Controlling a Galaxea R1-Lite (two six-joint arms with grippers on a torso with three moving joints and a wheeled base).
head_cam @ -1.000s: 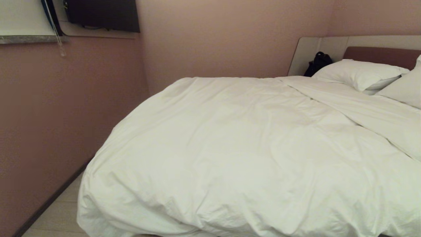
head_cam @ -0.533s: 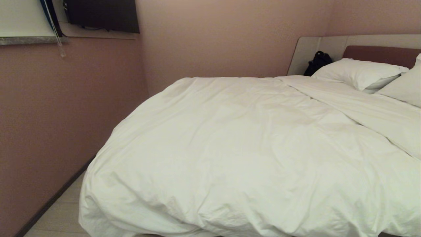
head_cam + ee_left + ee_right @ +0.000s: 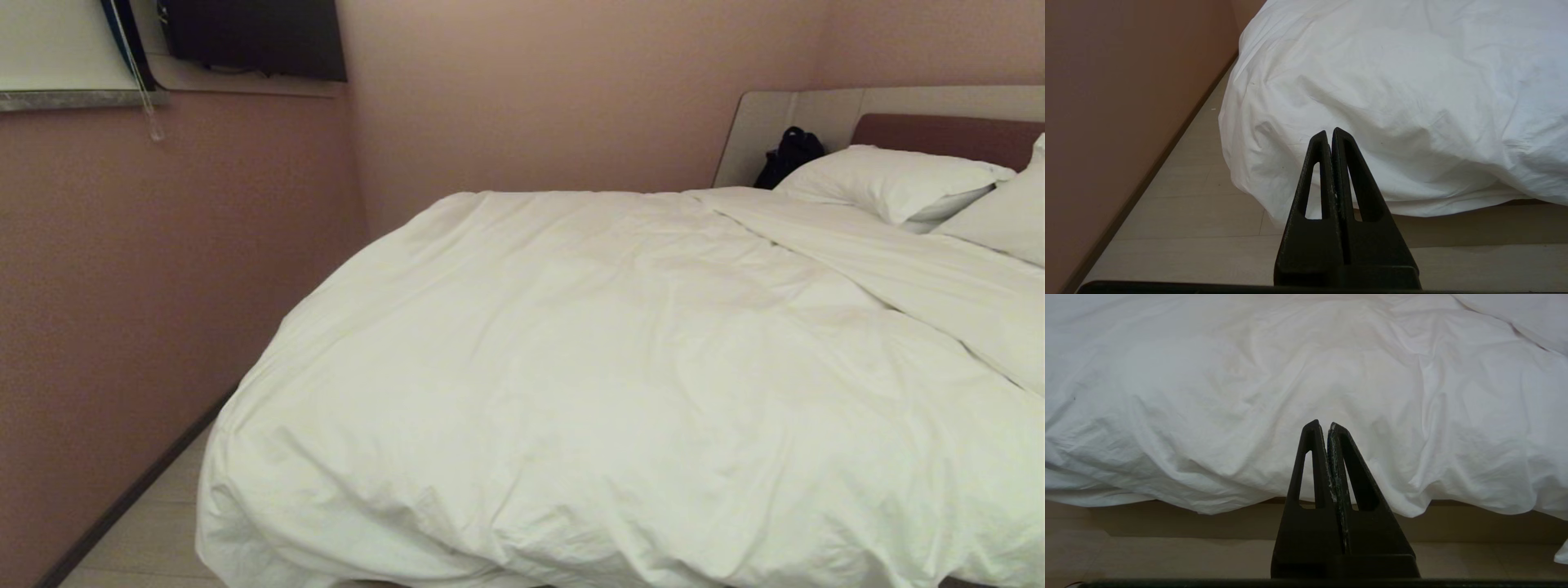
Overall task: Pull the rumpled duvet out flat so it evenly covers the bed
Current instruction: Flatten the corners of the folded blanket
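While duvet (image 3: 620,384) hides bed, left gripper (image 3: 1329,132), right gripper (image 3: 1321,425) fingers clenched, empty.

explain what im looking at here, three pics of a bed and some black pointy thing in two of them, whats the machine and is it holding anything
This is a two-armed robot on wheels, standing at the foot of a bed. The wide picture comes from a camera on its head: it shows the white duvet spread over the bed, wrinkled and bunched in places, with pillows at the headboard and a dark bag beside them. Neither arm shows there.

The other two pictures come from cameras on the wrists, looking along each arm's tool. The black pointed shape is that tool: the left tool faces the duvet's hanging corner near the wall, with floor beneath; the right tool faces the duvet's lower edge further along. Both are shut, fingers pressed together, and hold nothing. Neither touches the duvet.
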